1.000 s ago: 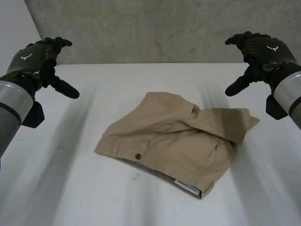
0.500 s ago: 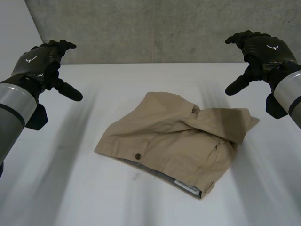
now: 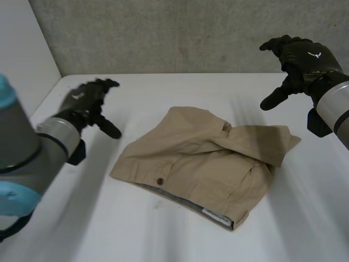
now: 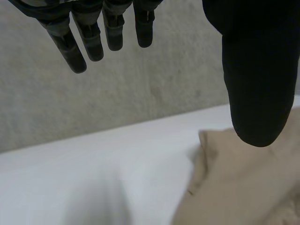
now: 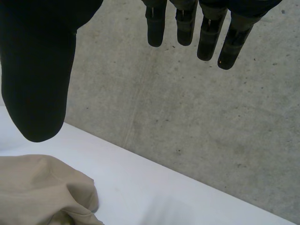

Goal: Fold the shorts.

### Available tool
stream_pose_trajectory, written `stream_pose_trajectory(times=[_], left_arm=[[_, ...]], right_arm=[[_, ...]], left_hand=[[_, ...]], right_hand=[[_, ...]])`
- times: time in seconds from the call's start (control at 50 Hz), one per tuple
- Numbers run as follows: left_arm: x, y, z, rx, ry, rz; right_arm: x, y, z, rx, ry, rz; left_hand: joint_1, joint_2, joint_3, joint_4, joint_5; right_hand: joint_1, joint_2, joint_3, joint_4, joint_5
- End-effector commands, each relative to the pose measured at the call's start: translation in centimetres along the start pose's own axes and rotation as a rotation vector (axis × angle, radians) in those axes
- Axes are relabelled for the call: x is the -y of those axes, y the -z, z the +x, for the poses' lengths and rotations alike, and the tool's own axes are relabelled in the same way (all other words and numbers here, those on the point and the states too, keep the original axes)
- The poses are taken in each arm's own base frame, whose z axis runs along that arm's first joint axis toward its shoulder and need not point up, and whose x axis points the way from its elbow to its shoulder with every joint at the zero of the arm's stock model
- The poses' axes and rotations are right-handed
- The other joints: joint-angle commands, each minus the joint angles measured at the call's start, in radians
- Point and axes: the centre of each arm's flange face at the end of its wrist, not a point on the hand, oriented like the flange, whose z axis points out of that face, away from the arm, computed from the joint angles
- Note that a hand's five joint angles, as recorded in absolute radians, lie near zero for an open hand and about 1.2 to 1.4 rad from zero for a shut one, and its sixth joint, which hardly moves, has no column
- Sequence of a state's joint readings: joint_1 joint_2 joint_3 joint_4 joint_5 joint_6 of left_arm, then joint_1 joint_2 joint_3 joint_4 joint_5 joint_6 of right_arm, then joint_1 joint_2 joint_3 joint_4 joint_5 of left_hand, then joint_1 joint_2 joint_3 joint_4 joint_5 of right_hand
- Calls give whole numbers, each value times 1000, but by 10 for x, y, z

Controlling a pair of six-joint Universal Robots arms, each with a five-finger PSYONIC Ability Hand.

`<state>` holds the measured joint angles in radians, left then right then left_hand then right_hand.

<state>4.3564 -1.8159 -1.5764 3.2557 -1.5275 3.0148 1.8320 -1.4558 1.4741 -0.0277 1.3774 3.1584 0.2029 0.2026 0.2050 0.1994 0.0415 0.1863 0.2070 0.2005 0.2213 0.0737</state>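
Observation:
Tan shorts (image 3: 204, 161) lie loosely bunched on the middle of the white table (image 3: 163, 234), button and waistband toward the front. My left hand (image 3: 87, 101) is moving down above the table just left of the shorts, open and holding nothing. In the left wrist view its fingers (image 4: 89, 37) and thumb (image 4: 255, 84) are spread apart, with an edge of the shorts (image 4: 234, 187) below the thumb. My right hand (image 3: 300, 60) is raised above the table's far right, open and empty. The right wrist view shows its fingers (image 5: 206, 28) apart from the thumb (image 5: 40, 79), above a corner of the shorts (image 5: 42, 192).
A grey concrete wall (image 3: 191, 33) stands behind the table's far edge. A white panel (image 3: 22, 60) closes the left side. Bare table surface surrounds the shorts on all sides.
My left arm has swung down and to the right, bringing its hand from high at the left toward the shorts. The right hand has stayed where it was.

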Motion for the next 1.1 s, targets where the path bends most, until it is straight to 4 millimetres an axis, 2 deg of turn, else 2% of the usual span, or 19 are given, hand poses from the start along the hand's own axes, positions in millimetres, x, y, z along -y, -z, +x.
stream_pose_trajectory(times=[0.02,0.18,0.26,0.28,0.36,0.46,0.48,0.56,0.74,0.84,0.86,0.88,0.9,0.92,0.98,1.0,1.02,1.04,1.1], left_arm=[[-50,-27,18,-56,-11,-108],[-80,-43,22,-64,-55,-172],[-86,-46,22,-65,-79,-182],[-85,-48,21,-60,-88,-177],[-84,-49,20,-54,-91,-168],[-83,-53,20,-54,-95,-164],[-86,-55,16,-45,-99,-178],[-90,-53,14,-41,-106,-210],[-98,-47,14,-38,-108,-270],[-102,-52,13,-38,-113,-273],[-104,-56,12,-34,-114,-275],[-104,-57,12,-33,-113,-274],[-104,-57,12,-33,-113,-274],[-99,-58,12,-23,-112,-264],[-94,-58,9,-1,-113,-254],[-60,-55,7,31,-116,-166],[-60,-55,7,31,-116,-165],[-44,-53,7,41,-116,-125],[32,-43,-8,103,-103,84]], right_arm=[[0,0,0,-1,0,0],[-1,0,0,1,0,-2],[-2,0,0,1,0,-6],[-2,0,0,1,0,-6],[-4,0,0,1,-1,-12],[-5,-1,0,1,-1,-14],[-5,-1,0,1,-1,-14],[-4,-1,0,1,-1,-12],[-5,-1,0,2,-1,-12],[-5,0,-1,4,-2,-15],[-6,0,-1,4,-2,-17],[-6,0,-1,4,-2,-17],[-6,0,-1,4,-2,-18],[-7,0,-1,4,-2,-20],[-6,1,-1,4,-2,-18],[-6,0,0,2,-2,-17],[-5,0,0,2,-2,-15],[-5,0,0,2,-1,-14],[-3,0,0,2,0,-8]], left_hand=[[57,58,55,61,44],[222,222,219,225,208],[530,531,528,534,517],[742,743,740,746,729],[844,845,842,848,831],[718,718,716,722,705],[401,402,399,405,388],[223,223,221,226,210],[248,249,246,252,235],[441,442,439,445,428],[762,762,760,765,749],[925,925,923,928,912],[927,927,924,930,913],[1191,1191,1189,1194,1178],[1193,1194,1191,1197,1180],[1193,1194,1191,1197,1180],[1193,1194,1191,1197,1180],[1193,1194,1191,1197,1180],[1193,1194,1191,1197,1180]], right_hand=[[-12,-32,-26,-47,-74],[-12,-32,-26,-47,-74],[-12,-32,-26,-47,-74],[-12,-32,-26,-47,-74],[-12,-32,-26,-47,-74],[-12,-32,-26,-47,-74],[-12,-32,-26,-47,-74],[-12,-32,-26,-47,-74],[-12,-32,-26,-47,-74],[-12,-32,-26,-47,-74],[-12,-32,-26,-47,-74],[-12,-32,-26,-47,-74],[-12,-32,-26,-47,-74],[-12,-32,-26,-47,-74],[-12,-32,-26,-47,-74],[-12,-32,-26,-47,-74],[-12,-32,-26,-47,-74],[-12,-32,-26,-47,-74],[-12,-32,-26,-47,-74]])
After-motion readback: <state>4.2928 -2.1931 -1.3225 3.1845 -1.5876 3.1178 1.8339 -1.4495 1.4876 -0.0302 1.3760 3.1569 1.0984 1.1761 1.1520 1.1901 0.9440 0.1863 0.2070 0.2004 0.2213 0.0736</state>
